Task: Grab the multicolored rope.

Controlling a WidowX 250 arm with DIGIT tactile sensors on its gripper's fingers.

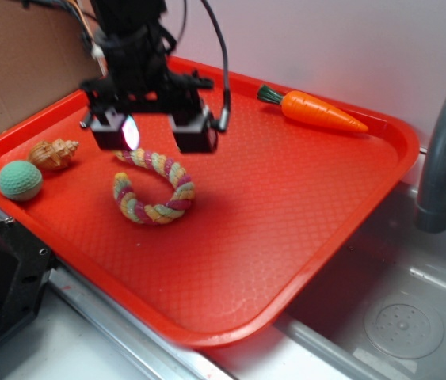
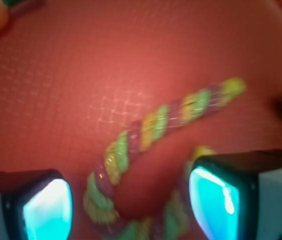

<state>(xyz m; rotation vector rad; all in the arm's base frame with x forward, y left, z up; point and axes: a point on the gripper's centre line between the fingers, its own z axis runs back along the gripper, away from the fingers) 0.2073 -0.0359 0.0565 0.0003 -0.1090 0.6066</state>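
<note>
The multicolored rope (image 1: pixel 158 190), twisted pink, yellow and pale green strands, lies curled in a C shape on the red tray (image 1: pixel 302 206), left of the middle. My gripper (image 1: pixel 156 133) hovers just above the rope's far end, jaws wide open and empty. In the wrist view the rope (image 2: pixel 153 127) runs from the upper right down into the gap between my two open fingers (image 2: pixel 50 210), and its curl bends there below the gripper (image 2: pixel 130 205). The picture is blurred.
An orange toy carrot (image 1: pixel 318 111) lies at the tray's far right. A tan shell (image 1: pixel 55 153) and a green ball (image 1: pixel 20 180) lie at the tray's left edge. A grey faucet (image 1: pixel 444 150) and a sink (image 1: pixel 397 317) are on the right.
</note>
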